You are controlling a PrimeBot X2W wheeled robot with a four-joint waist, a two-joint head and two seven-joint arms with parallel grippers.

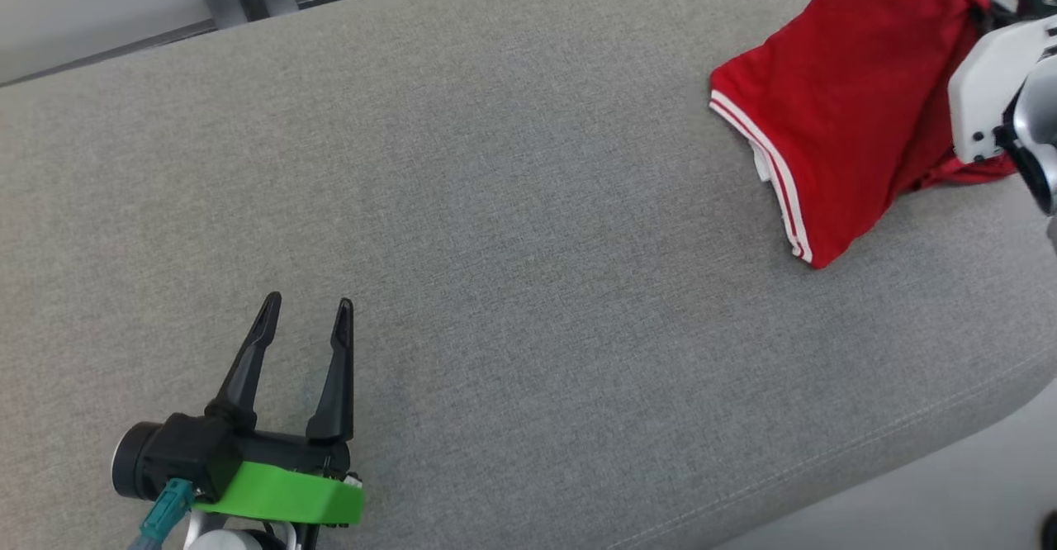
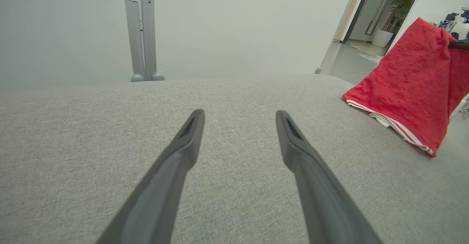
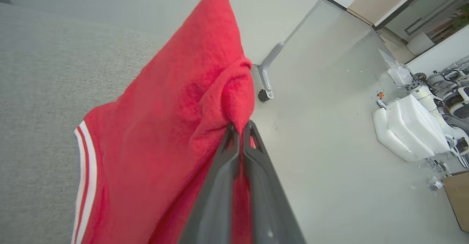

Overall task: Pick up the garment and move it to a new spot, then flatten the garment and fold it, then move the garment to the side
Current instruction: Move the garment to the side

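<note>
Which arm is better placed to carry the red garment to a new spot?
Right. The right claw is shut on a fold of the red garment, holding it up. The left claw stands open over the grey cushion, well apart from the cloth.

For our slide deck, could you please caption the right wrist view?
Right gripper shut on the red garment at the grey cushion's edge.

I read garment (image 1: 859, 96) as red cloth, soft, fuzzy nap, matt; white stripes at hem look woven in. Cushion (image 1: 528, 244) under it: grey woven fabric, coarse weave, matt. Left gripper (image 1: 309, 300) fingers (image 2: 172, 170): dark plastic by look, smooth, matt. Green bracket (image 1: 281, 496): smooth plastic, slight sheen. Right forearm shell (image 1: 987, 79): white, glossy. Floor (image 3: 329, 126): pale, smooth, faint sheen.
</note>
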